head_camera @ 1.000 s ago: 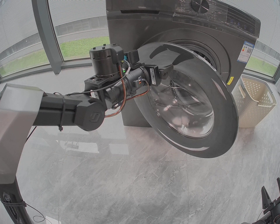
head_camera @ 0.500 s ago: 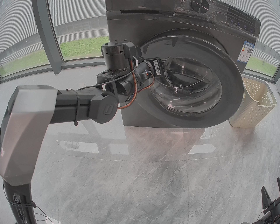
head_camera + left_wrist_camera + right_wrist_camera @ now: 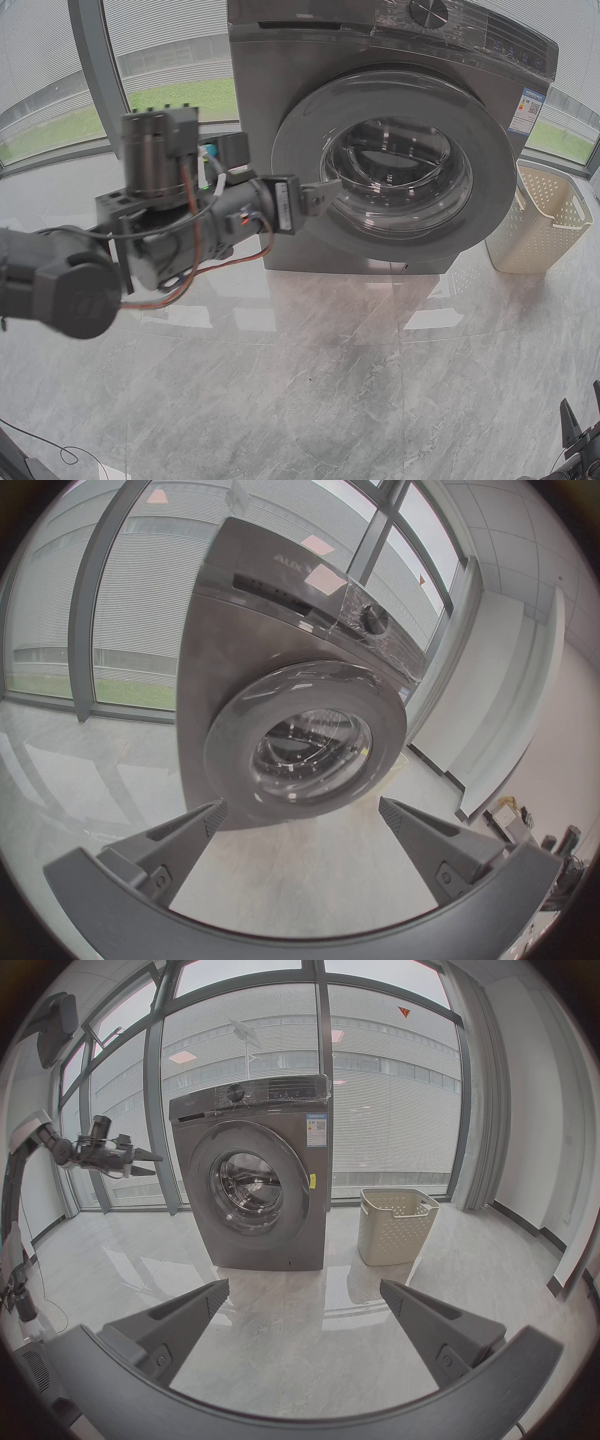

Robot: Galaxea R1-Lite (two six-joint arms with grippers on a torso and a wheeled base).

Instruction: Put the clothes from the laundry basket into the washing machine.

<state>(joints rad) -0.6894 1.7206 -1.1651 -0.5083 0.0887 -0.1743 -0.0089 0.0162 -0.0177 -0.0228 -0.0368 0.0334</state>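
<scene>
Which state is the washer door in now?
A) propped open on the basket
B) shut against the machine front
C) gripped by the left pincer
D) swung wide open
B: the door lies flush on the front of the washing machine, the left pincer is open and off it, and the laundry basket stands apart beside the machine.

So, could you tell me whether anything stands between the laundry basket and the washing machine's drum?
Yes: the round door of the washing machine is shut over the drum opening. The floor between the machine and the laundry basket beside it looks bare.
</scene>
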